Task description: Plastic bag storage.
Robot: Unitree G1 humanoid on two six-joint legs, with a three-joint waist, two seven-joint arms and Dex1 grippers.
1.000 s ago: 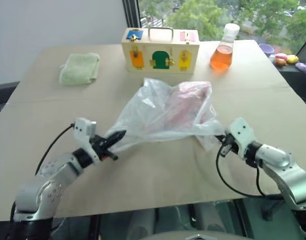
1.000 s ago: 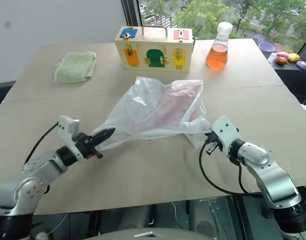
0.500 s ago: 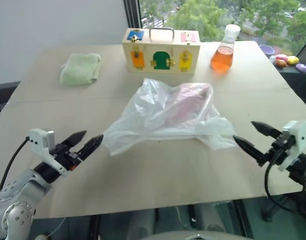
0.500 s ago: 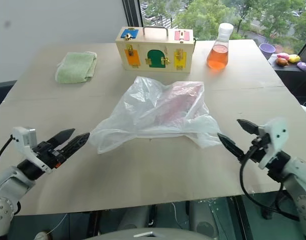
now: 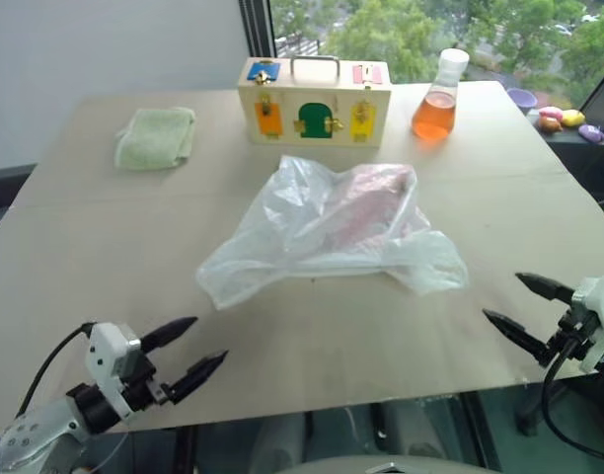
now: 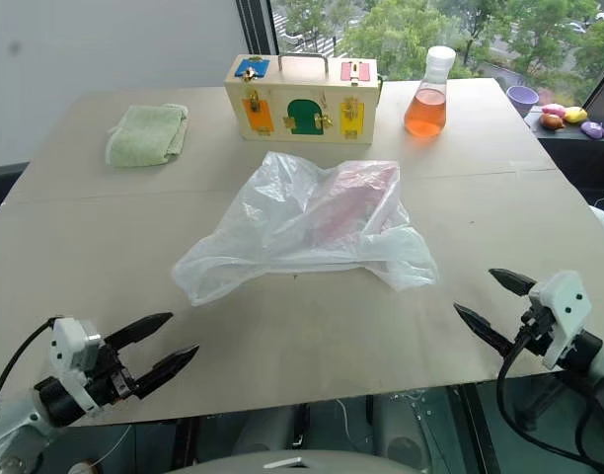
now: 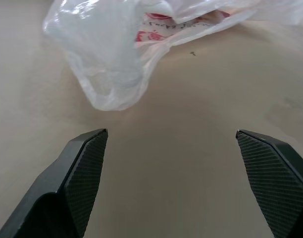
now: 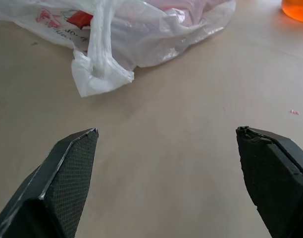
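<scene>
With both your left gripper [image 5: 188,355] and right gripper [image 5: 520,309] standing jaws wide and empty, the plastic bag [image 5: 332,227] lies loose on the tabletop [image 5: 75,237] ahead, between them, so a shallow pinch may slip off its thin film.

both tools opened, withdrawn; plastic bag [image 5: 332,229] released

plastic bag [image 5: 332,229] mid-table, both grippers apparently empty
</scene>
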